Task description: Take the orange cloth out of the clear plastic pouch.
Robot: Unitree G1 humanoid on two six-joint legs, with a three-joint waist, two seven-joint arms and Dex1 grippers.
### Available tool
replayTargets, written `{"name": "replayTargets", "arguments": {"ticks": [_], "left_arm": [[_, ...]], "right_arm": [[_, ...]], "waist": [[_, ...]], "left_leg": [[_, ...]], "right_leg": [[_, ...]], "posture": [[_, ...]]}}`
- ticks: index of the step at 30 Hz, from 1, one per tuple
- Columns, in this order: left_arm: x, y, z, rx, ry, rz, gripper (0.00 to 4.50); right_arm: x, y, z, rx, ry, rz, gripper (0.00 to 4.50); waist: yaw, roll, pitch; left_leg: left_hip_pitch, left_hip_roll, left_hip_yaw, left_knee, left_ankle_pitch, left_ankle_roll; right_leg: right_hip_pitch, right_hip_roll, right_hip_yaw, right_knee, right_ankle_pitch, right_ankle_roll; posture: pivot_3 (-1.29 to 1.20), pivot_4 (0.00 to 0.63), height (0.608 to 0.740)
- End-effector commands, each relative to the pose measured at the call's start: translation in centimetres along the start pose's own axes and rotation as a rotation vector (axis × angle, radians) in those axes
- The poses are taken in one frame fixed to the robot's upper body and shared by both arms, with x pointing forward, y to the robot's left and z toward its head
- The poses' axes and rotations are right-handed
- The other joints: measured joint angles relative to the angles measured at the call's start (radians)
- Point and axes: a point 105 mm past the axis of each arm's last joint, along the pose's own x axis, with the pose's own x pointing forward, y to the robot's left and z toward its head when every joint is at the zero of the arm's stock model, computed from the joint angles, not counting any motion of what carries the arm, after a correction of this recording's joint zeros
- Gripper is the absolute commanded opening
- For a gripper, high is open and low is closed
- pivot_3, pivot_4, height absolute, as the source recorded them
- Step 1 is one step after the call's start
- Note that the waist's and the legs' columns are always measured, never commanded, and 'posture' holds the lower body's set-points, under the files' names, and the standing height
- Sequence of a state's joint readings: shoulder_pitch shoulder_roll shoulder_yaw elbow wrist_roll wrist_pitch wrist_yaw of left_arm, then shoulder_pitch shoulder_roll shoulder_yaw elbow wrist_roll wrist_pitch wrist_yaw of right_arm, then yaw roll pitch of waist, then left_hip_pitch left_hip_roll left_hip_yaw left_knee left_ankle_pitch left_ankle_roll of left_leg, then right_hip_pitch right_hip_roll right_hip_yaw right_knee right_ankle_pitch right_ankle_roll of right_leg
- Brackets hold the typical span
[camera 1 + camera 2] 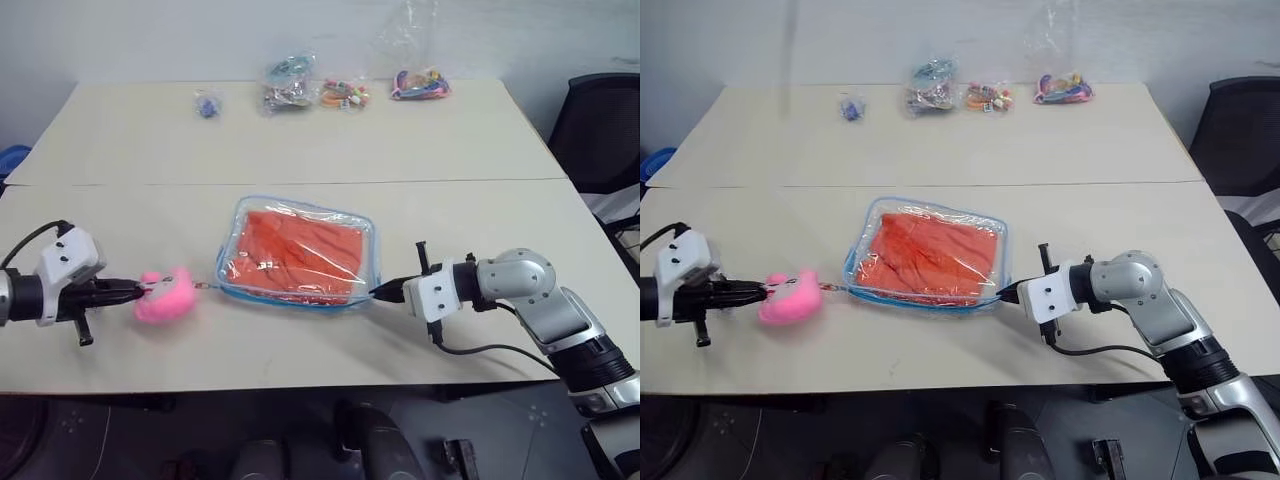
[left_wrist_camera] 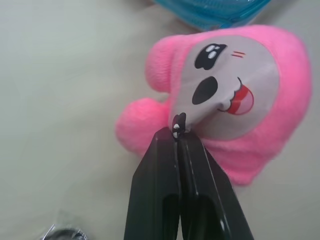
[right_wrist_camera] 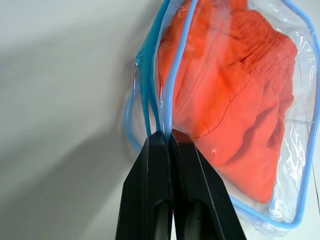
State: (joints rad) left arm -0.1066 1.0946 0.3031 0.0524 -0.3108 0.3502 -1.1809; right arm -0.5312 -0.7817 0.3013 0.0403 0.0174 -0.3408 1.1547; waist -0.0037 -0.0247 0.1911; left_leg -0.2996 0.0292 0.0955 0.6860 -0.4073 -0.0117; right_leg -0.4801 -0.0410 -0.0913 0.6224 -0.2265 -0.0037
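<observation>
The tabletop (image 1: 300, 140) is formed by two pale panels joined along a seam that runs across the middle. A black chair (image 1: 600, 130) is seen beyond its right edge.

The pouch (image 1: 297, 254) lies flat on the near panel, about midway between the two claws. Its clear walls are edged in light blue trim. The cloth (image 1: 300, 250) is enclosed inside the pouch, folded and filling most of the interior.

The right claw (image 1: 385, 292) is positioned at the near right corner of the pouch, pointing leftward. In the right wrist view its fingers (image 3: 150, 190) are pressed together and clenched on the blue trim at the pouch edge, with the cloth (image 3: 235, 100) lying directly beyond the fingertips, behind the clear wall.

The left claw (image 1: 130, 289) is positioned to the left of the pouch, pointing rightward. It is clenched on the fabric at a printed black eye of the pink plush toy (image 1: 165, 297), as shown in the left wrist view, where the fingers (image 2: 160, 190) meet at the toy's printed face (image 2: 225, 85). The toy rests on the tabletop just beside the pouch's left edge and is linked to it by a thin connection.

Four small bags of colourful items (image 1: 345, 92) are placed along the far panel, well apart from the pouch.
</observation>
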Motion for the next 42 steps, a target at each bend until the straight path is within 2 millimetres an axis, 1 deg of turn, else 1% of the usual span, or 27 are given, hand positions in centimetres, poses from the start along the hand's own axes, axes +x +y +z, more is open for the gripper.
{"name": "replayTargets", "arguments": {"ticks": [1,4,5,6,10,12,13,14,15,16,17,19,21,23,24,25,26,27,29,31,32,34,35,36,39,42], "left_arm": [[1.5,-1.1,0.1,-0.009,-0.022,-0.019,0.0],[2.2,-1.5,-0.1,-0.047,-0.033,-0.017,0.0],[2.3,-1.5,-0.1,-0.06,-0.038,-0.014,0.45],[2.4,-1.6,-0.1,-0.069,-0.042,-0.014,0.63],[2.0,-1.9,-0.5,-0.083,-0.039,-0.004,1.89],[1.4,-1.8,-0.8,-0.086,-0.038,0.023,2.5],[0.9,-1.6,-0.9,-0.091,-0.038,0.042,2.75],[0.4,-1.5,-1.0,-0.106,-0.044,0.056,3.11],[-0.3,-1.3,-0.8,-0.131,-0.066,0.069,3.39],[-1.0,-1.1,-0.5,-0.155,-0.089,0.079,3.4],[-2.0,-0.4,0.3,-0.192,-0.135,0.109,3.4],[-3.7,0.8,1.8,-0.251,-0.214,0.154,3.4],[-4.9,1.2,3.2,-0.252,-0.249,0.148,3.4],[-5.2,0.9,4.2,-0.188,-0.233,0.122,3.4],[-4.7,0.4,5.4,-0.125,-0.226,0.079,3.4],[-4.1,-0.3,6.7,-0.063,-0.23,0.031,3.4],[-3.1,-1.1,8.1,0.002,-0.23,-0.026,3.4],[-1.3,-2.6,9.3,0.129,-0.193,-0.11,3.4],[1.0,-4.6,10.3,0.292,-0.145,-0.204,3.4],[3.3,-5.3,10.8,0.427,-0.115,-0.241,3.4],[4.1,-5.5,11.0,0.469,-0.106,-0.25,3.4],[6.0,-5.2,9.8,0.648,-0.013,-0.257,3.4],[6.6,-4.9,9.2,0.71,0.025,-0.261,3.4],[7.1,-4.7,8.8,0.745,0.043,-0.263,3.4],[8.3,-4.3,8.9,0.775,0.022,-0.277,3.4],[9.1,-3.8,9.0,0.825,0.018,-0.266,3.4]], "right_arm": [[-0.6,-0.7,0.9,0.004,-0.024,-0.039,0.03],[-0.8,-0.5,0.8,0.027,-0.018,-0.032,0.03],[-0.8,-0.4,0.8,0.041,-0.016,-0.032,0.48],[-0.9,-0.3,0.8,0.055,-0.017,-0.031,0.65],[-1.4,-0.2,1.1,0.099,-0.022,-0.042,2.03],[-1.7,-0.2,1.3,0.118,-0.025,-0.057,2.75],[-1.8,-0.2,1.4,0.127,-0.025,-0.069,3.03],[-2.0,-0.3,1.5,0.139,-0.027,-0.086,3.47],[-2.1,-0.5,1.7,0.156,-0.032,-0.112,3.82],[-2.3,-0.7,1.8,0.173,-0.035,-0.134,4.13],[-2.5,-0.8,2.1,0.205,-0.049,-0.157,4.46],[-2.8,-1.1,2.8,0.269,-0.081,-0.187,4.46],[-3.1,-1.3,3.6,0.322,-0.113,-0.21,4.46],[-3.3,-1.4,4.1,0.376,-0.139,-0.229,4.46],[-3.4,-1.5,4.4,0.408,-0.155,-0.238,4.46],[-3.5,-1.5,4.6,0.438,-0.17,-0.245,4.46],[-3.5,-1.6,4.9,0.463,-0.186,-0.251,4.46],[-3.5,-1.6,5.2,0.481,-0.196,-0.255,4.46],[-3.4,-1.6,5.4,0.498,-0.201,-0.259,4.46],[-3.2,-1.4,5.6,0.504,-0.198,-0.254,4.46],[-3.1,-1.3,5.7,0.506,-0.197,-0.252,4.46],[-3.1,-0.9,6.0,0.513,-0.194,-0.245,4.46],[-3.1,-0.8,6.1,0.516,-0.193,-0.243,4.46],[-3.1,-0.7,6.1,0.518,-0.191,-0.243,4.46],[-3.3,-0.2,6.2,0.532,-0.177,-0.254,4.46],[-3.2,0.2,6.2,0.543,-0.166,-0.262,4.46]], "waist": [[0.0,0.0,0.0],[0.001,0.0,0.0],[0.002,0.0,0.0],[0.002,0.0,0.0],[0.002,0.0,0.0],[0.001,0.0,0.0],[0.001,0.0,0.0],[0.0,0.0,0.0],[0.0,0.0,0.0],[0.001,0.0,0.0],[0.001,0.0,0.0],[0.002,0.0,0.0],[0.002,-0.001,0.0],[0.002,0.0,0.0],[0.002,0.0,0.0],[0.003,0.0,0.0],[0.007,-0.001,0.0],[0.012,-0.002,-0.001],[0.017,-0.002,-0.001],[0.017,-0.002,-0.001],[0.016,-0.002,-0.001],[0.009,-0.002,-0.001],[0.004,-0.002,-0.001],[0.0,-0.002,-0.001],[0.003,-0.002,-0.001],[0.003,-0.002,-0.001]], "left_leg": [[0.0,0.0,0.0,0.0,0.0,0.0],[0.001,0.0,0.0,0.0,0.0,0.0],[0.001,0.0,0.0,0.0,0.0,0.0],[0.001,0.0,0.0,0.0,0.0,0.0],[0.002,0.0,0.0,0.0,0.0,0.0],[0.002,0.0,0.0,0.0,0.0,-0.001],[0.002,0.0,0.0,0.0,0.0,-0.001],[0.002,0.0,0.0,0.0,0.0,-0.001],[0.002,0.0,0.0,0.0,0.0,-0.001],[0.002,0.0,0.0,0.0,0.0,-0.001],[0.001,0.0,0.0,0.0,0.0,-0.001],[0.001,0.0,0.0,0.0,0.0,-0.001],[0.001,0.0,-0.001,0.0,0.0,-0.001],[0.001,0.0,-0.001,0.0,0.0,-0.001],[0.001,0.0,-0.001,0.0,0.0,-0.001],[0.001,0.0,-0.001,0.0,0.0,-0.001],[0.001,0.0,-0.001,0.0,0.0,-0.001],[0.001,0.0,-0.002,0.0,0.0,-0.001],[0.001,-0.002,-0.002,0.0,0.0,-0.001],[0.0,-0.002,0.0,0.0,0.0,-0.001],[0.0,-0.002,0.0,0.0,0.0,-0.001],[-0.002,-0.002,0.002,0.0,0.0,-0.002],[-0.001,-0.001,0.003,0.0,0.0,-0.003],[0.0,-0.001,0.004,0.0,0.0,-0.004],[0.0,0.0,0.006,0.0,0.0,-0.004],[0.0,0.001,0.006,0.0,0.0,-0.004]], "right_leg": [[0.0,0.0,0.0,0.001,0.0,0.0],[0.0,0.0,0.0,0.0,0.0,0.0],[0.0,0.0,0.0,0.0,0.0,0.0],[0.0,0.0,0.0,0.0,0.0,0.0],[0.001,0.0,0.001,0.0,0.0,0.0],[0.0,0.0,0.001,0.0,0.0,0.0],[0.0,0.0,0.001,0.0,0.0,0.0],[0.0,0.0,0.001,0.0,0.0,0.0],[0.0,0.0,0.001,0.0,0.0,0.0],[0.0,0.0,0.001,0.0,0.0,0.0],[0.0,0.0,0.001,0.0,0.0,0.0],[0.0,0.0,0.001,0.0,0.0,0.0],[0.0,0.0,0.0,0.0,0.0,0.0],[0.001,0.0,0.0,-0.001,0.0,0.0],[0.001,0.0,0.0,-0.001,0.0,0.0],[0.001,-0.001,0.0,-0.001,0.0,0.0],[0.001,-0.001,0.0,-0.001,0.0,0.0],[0.001,-0.001,0.0,-0.001,0.0,0.0],[0.002,-0.001,0.0,-0.001,0.0,0.0],[0.002,-0.001,0.002,-0.001,0.001,0.001],[0.002,0.0,0.002,-0.001,0.0,0.001],[0.002,0.002,0.004,0.0,0.0,0.001],[0.002,0.003,0.005,0.0,0.0,0.001],[0.002,0.005,0.007,0.0,0.0,0.0],[0.001,0.01,0.012,0.0,0.001,0.0],[0.001,0.01,0.013,0.0,0.001,0.0]], "posture": [[0.0,0.15,0.74],[0.0,0.15,0.74],[0.0,0.15,0.74],[0.0,0.15,0.74],[0.0,0.15,0.74],[0.0,0.15,0.74],[0.0,0.15,0.74],[0.0,0.15,0.74],[0.0,0.15,0.74],[0.0,0.15,0.74],[0.0,0.15,0.74],[0.0,0.15,0.74],[0.0,0.15,0.74],[0.0,0.15,0.74],[0.0,0.15,0.74],[0.0,0.15,0.74],[0.0,0.15,0.74],[0.0,0.15,0.74],[0.0,0.15,0.74],[0.0,0.15,0.74],[0.0,0.15,0.74],[0.0,0.15,0.74],[0.0,0.15,0.74],[0.0,0.15,0.74],[0.0,0.15,0.74],[0.0,0.15,0.74]]}}
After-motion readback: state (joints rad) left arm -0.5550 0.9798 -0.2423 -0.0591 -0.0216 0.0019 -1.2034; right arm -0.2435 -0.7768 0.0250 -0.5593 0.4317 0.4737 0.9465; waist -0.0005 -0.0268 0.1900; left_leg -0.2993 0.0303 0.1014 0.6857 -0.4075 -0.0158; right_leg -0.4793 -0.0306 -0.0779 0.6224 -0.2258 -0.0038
